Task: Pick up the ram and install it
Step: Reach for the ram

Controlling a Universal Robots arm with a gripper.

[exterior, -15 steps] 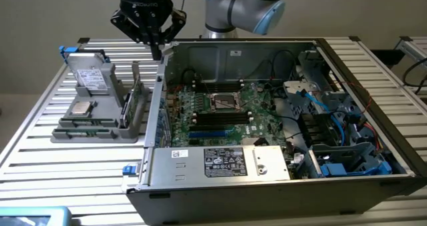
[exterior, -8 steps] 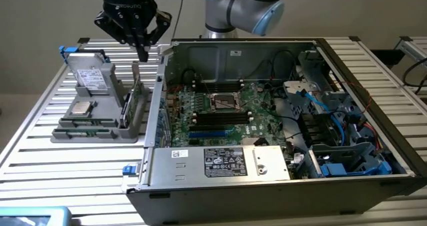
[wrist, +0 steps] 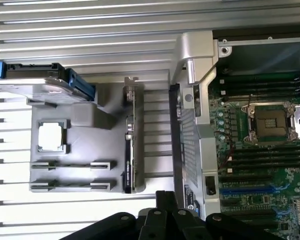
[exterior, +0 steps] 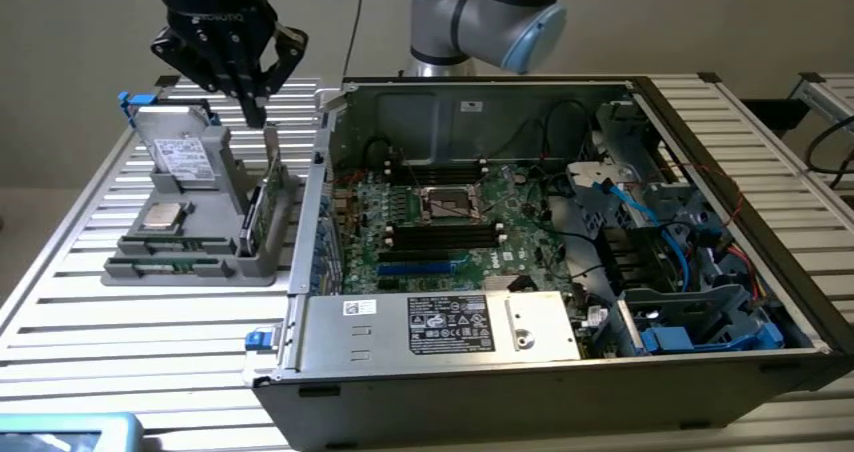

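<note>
Approach stage: black fingers (exterior: 252, 102) pressed together, empty, above grey plastic tray (exterior: 187, 244); thin dark-green ram sticks (exterior: 171, 265) slotted there, ungrasped. Likely required next: spreading, edge alignment.

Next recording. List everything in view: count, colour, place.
table: one, silver slats, under everything
case: one, dark grey, open, on table
motherboard: one, green, inside case
tray: one, grey, on the exterior view's left of case
drive: one, silver with blue bracket, upright in tray
processor: one, silver, flat in tray
card: one, green, upright in tray, nearest case
ram: two, dark green, tray's front slots
arm: one, grey and light blue, behind case
end effector: one, black, shut, empty, above card
</note>
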